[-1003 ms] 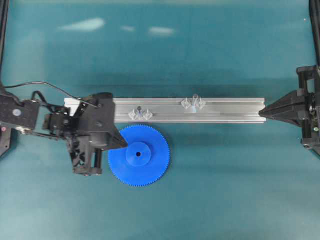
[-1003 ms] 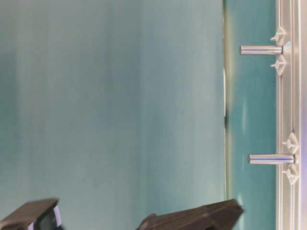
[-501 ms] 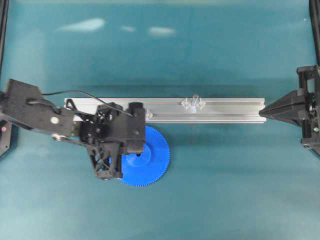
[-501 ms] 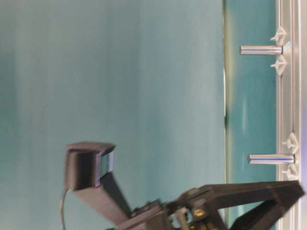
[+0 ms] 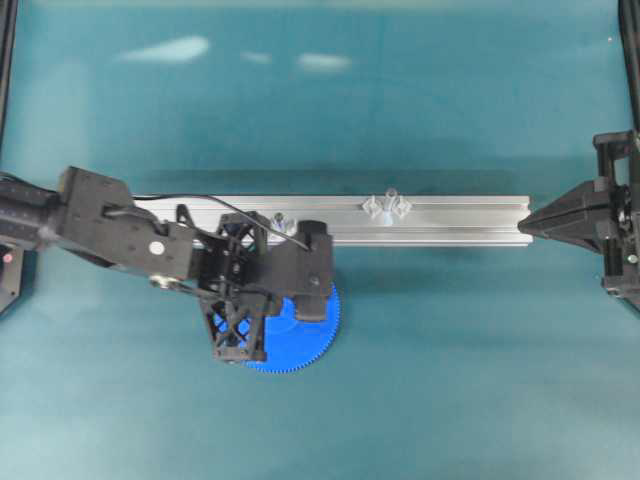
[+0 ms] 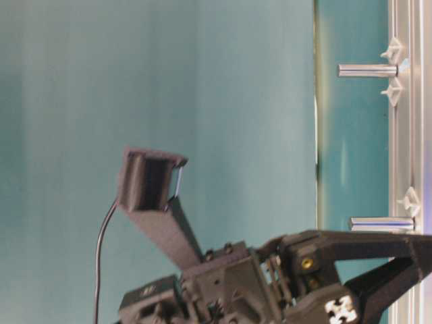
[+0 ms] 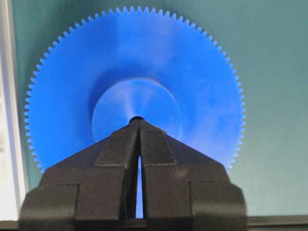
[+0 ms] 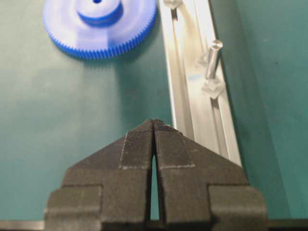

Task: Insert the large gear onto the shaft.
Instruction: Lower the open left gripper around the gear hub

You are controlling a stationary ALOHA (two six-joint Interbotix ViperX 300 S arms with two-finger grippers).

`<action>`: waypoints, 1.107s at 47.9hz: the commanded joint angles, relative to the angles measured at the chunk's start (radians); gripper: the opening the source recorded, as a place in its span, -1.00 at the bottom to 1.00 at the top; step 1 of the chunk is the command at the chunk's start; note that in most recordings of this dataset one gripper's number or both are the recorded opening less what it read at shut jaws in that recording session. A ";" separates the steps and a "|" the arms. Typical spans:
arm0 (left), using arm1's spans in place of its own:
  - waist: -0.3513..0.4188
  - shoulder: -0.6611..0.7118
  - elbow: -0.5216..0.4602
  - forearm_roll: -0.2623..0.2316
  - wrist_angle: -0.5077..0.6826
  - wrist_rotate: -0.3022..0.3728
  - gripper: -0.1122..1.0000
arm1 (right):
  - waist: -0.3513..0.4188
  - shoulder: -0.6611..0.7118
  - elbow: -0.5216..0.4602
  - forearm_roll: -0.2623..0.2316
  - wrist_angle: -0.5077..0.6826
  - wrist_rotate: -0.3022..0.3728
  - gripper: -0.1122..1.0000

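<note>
Gear: we find the flat bright-blue toothed plastic gear (image 7: 137, 86) lying on the teal surface (image 5: 450, 380), lower centre overhead, just beside the aluminium rail (image 5: 450, 222).
Shaft: silver metal upright pin (image 5: 281, 220) stands on the rail, unloaded.
Left fingers (image 7: 139, 126): pressed together, tips over the hub hole; arm stretched across the gear.
Right fingers (image 8: 153, 126): pressed together, parked at the rail's end.

We saw a silver aluminium rail (image 5: 450, 220) lying level across the middle of the overhead frame on a teal table (image 5: 320, 110). 1 spare clear-footed pin (image 5: 387, 205) stood upright on the rail, right of centre. 2 pale glare patches (image 5: 165, 48) marked the upper left.
</note>
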 commanded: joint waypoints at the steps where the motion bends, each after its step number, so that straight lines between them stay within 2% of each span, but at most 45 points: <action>1: -0.006 0.003 -0.046 0.002 0.031 0.003 -0.83 | -0.002 0.008 -0.025 0.002 -0.005 0.011 -0.75; 19: -0.006 0.046 -0.097 0.002 0.110 0.018 -0.83 | -0.002 0.006 -0.021 0.002 -0.005 0.009 -0.75; 26: -0.006 0.058 -0.109 0.006 0.153 0.048 -0.83 | -0.002 0.006 -0.018 0.002 -0.003 0.009 -0.75; 33: -0.006 0.064 -0.120 0.006 0.152 0.071 -0.83 | -0.002 0.005 -0.018 0.002 -0.005 0.009 -0.75; 53: -0.006 0.075 -0.127 0.006 0.150 0.054 -0.82 | -0.002 0.003 -0.014 0.002 -0.003 0.009 -0.75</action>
